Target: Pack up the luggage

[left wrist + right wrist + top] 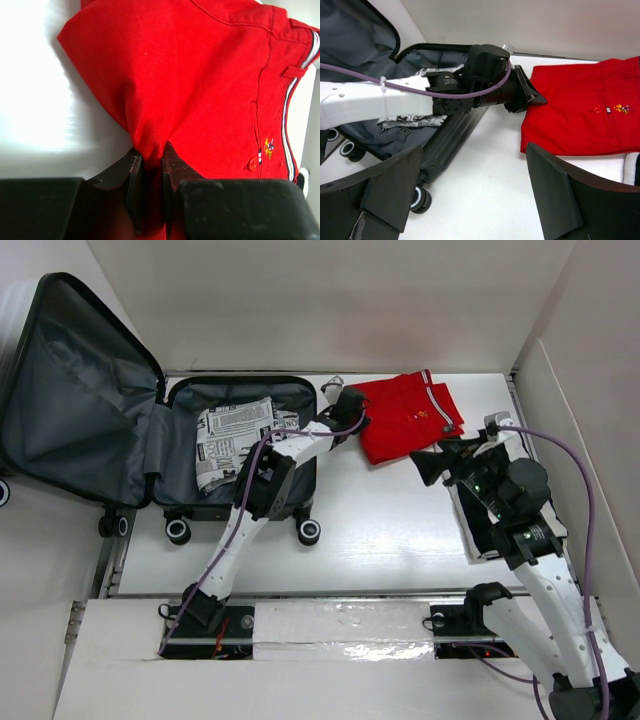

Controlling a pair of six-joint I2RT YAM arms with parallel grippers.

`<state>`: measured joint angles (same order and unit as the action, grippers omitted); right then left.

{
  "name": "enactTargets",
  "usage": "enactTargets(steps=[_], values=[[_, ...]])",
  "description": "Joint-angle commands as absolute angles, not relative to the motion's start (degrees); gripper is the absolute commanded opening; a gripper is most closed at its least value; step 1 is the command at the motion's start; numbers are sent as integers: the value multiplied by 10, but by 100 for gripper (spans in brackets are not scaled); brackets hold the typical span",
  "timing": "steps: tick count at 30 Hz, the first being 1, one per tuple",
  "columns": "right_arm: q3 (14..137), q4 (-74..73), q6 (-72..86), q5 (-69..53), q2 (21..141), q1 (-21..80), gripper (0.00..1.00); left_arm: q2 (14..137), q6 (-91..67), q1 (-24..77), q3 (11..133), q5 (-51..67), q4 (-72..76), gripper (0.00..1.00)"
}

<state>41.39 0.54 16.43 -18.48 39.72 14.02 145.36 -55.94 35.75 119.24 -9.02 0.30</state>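
Note:
The luggage (180, 502) lies open at the left, its lid (70, 390) raised, with a black-and-white printed garment (232, 445) folded in its grey lining. Red shorts (410, 415) lie flat on the table to its right. My left gripper (352, 422) is shut on the left edge of the shorts; the left wrist view shows red cloth (200, 75) pinched between the fingers (134, 175). My right gripper (432, 465) is open and empty, just right of the shorts; its wrist view shows the suitcase (445, 145), the left gripper (530, 95) and the shorts (585, 110).
A white folded item (478, 525) lies under the right arm at the table's right. White walls enclose the table at the back and right. The suitcase wheels (308, 532) stand at its near edge.

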Motion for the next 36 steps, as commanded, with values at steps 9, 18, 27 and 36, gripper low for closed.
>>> enactTargets(steps=[9,18,27,36], values=[[348,134,207,-122,428,144,89,1241,-394,283,1157,100,63,0],[307,169,208,-96,457,144,89,1068,-291,175,1037,163,-49,0],[293,167,204,-83,443,144,89,921,-314,-31,711,167,16,0],[296,155,197,-76,441,144,90,941,-266,-115,641,110,-34,0]])
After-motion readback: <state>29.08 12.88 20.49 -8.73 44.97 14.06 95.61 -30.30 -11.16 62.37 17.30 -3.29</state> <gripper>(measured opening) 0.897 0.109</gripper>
